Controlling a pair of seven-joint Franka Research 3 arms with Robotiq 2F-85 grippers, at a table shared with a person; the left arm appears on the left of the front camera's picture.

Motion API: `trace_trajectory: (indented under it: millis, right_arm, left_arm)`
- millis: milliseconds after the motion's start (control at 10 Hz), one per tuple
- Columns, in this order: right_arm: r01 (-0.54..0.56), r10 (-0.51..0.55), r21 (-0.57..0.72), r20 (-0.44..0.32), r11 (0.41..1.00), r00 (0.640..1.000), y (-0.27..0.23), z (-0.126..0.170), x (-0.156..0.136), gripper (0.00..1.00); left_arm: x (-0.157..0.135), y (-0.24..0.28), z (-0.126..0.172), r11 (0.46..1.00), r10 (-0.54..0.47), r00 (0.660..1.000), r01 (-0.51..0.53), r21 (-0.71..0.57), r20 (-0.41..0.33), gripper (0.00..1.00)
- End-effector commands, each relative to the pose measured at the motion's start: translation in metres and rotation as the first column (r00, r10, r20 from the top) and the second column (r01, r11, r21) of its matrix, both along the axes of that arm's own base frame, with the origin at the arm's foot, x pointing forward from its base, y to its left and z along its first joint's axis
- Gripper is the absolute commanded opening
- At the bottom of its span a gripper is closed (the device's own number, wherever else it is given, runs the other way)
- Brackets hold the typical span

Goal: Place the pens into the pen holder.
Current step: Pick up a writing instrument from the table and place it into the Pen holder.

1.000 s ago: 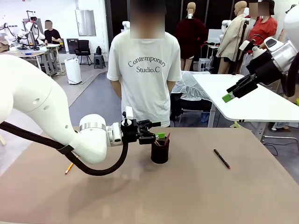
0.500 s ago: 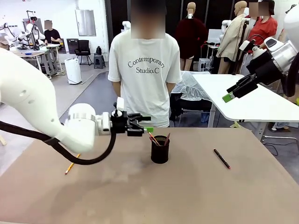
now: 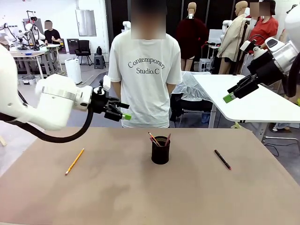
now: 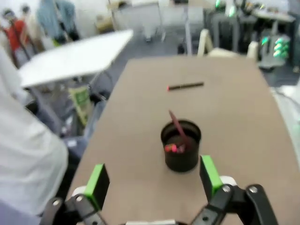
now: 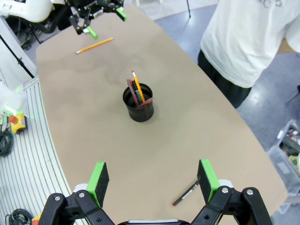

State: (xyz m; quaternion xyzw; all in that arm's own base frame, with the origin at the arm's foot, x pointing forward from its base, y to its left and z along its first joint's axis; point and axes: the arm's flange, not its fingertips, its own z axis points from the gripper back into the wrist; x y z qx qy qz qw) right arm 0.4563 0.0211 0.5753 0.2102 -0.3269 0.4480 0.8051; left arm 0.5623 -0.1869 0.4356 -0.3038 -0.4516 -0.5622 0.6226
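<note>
**Standing mid-bench: mesh holder partly filled, two pens outside it**

The pen holder point(image 3: 160, 151), a small black wire-mesh cup, stands upright near the middle of the bench point(image 3: 140, 201). A yellow-orange stick point(image 5: 136, 87) and a reddish-brown pen point(image 5: 132, 96) lean out above its rim. A yellow pencil point(image 3: 75, 161) lies flat well to the holder's left. A black pen point(image 3: 222, 159) with a red tip lies to its right. The left pincer point(image 3: 124, 114) hangs above the bench's far left part, fingers spread and empty. The right pincer point(image 3: 234, 93) is raised high at the right, also spread and empty.
</note>
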Motion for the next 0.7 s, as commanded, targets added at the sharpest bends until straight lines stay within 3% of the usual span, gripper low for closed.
trace_trajectory:
  millis: [0, 200, 300, 600]
  right_arm:
    - [-0.003, 0.003, 0.004, 0.001, 1.000, 1.000, 0.000, 0.001, 0.000, 1.00]
    - [-0.003, 0.003, 0.004, 0.001, 1.000, 1.000, 0.000, 0.001, 0.000, 1.00]
    - [-0.003, 0.003, 0.004, 0.001, 1.000, 1.000, 0.000, 0.001, 0.000, 1.00]
    - [-0.003, 0.003, 0.004, 0.001, 1.000, 1.000, 0.000, 0.001, 0.000, 1.00]
  left_arm:
    - [-0.016, 0.014, 0.025, 0.985, 0.074, 0.988, -0.050, 0.167, -0.139, 1.00]
    - [-0.026, 0.038, 0.049, 0.946, 0.190, 0.971, -0.142, 0.293, -0.143, 1.00]
    - [-0.032, 0.049, 0.056, 0.909, 0.243, 0.964, -0.186, 0.374, -0.111, 1.00]
    - [-0.039, 0.072, 0.058, 0.802, 0.356, 0.926, -0.234, 0.550, -0.125, 1.00]
